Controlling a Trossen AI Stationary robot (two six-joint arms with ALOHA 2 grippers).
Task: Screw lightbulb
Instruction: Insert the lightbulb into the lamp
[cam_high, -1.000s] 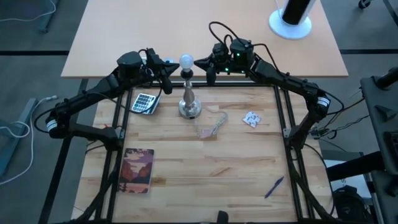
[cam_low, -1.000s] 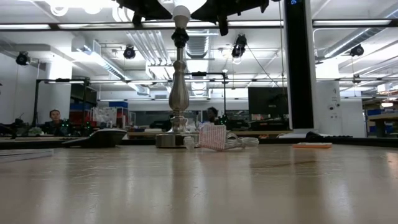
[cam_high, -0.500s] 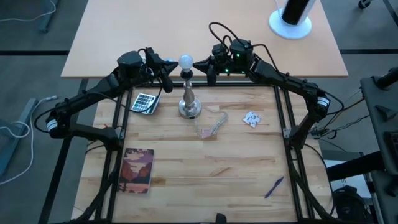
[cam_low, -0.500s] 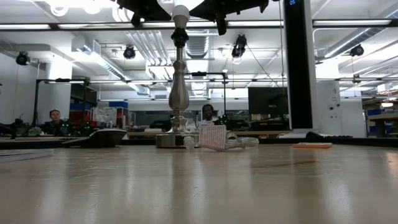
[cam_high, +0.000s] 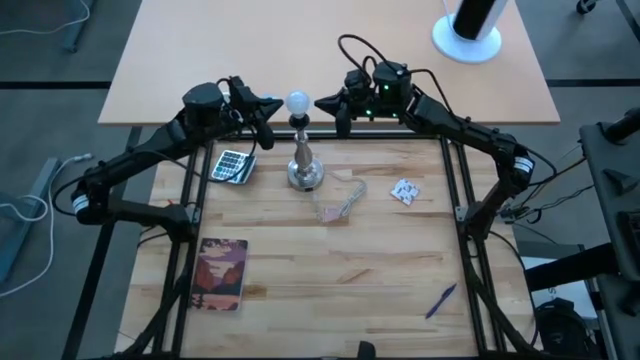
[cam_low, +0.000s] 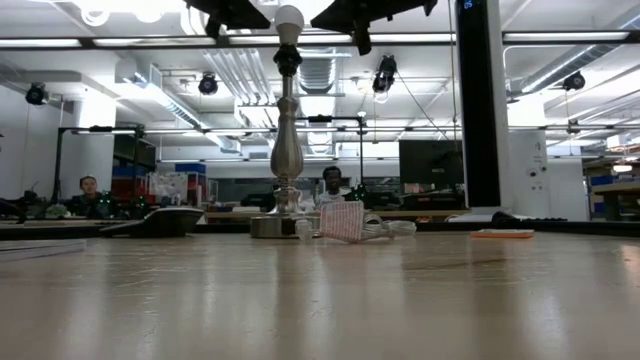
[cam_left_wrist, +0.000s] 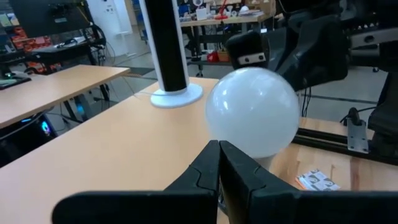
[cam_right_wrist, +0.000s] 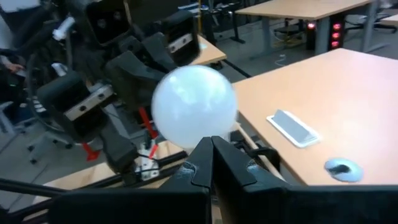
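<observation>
Lightbulb (cam_high: 297, 100) sits on the lamp stand (cam_high: 304, 160); left gripper (cam_high: 262, 112) backed off slightly (both grippers' fingers closed, empty), right gripper (cam_high: 330, 103) also backed off slightly.

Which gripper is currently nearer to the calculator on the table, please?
The left. The left gripper hangs high above the table, beyond the calculator, beside the lightbulb. The right gripper is beyond the lamp stand, on the bulb's opposite side.

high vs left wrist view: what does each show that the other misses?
Only high: the calculator, the book, the pen and the lamp stand under the bulb.
Only left wrist: a close-up of the left gripper shut, its fingers just short of the bulb.
Both: the lightbulb with a gripper on either side, the right gripper, the white packet.
</observation>
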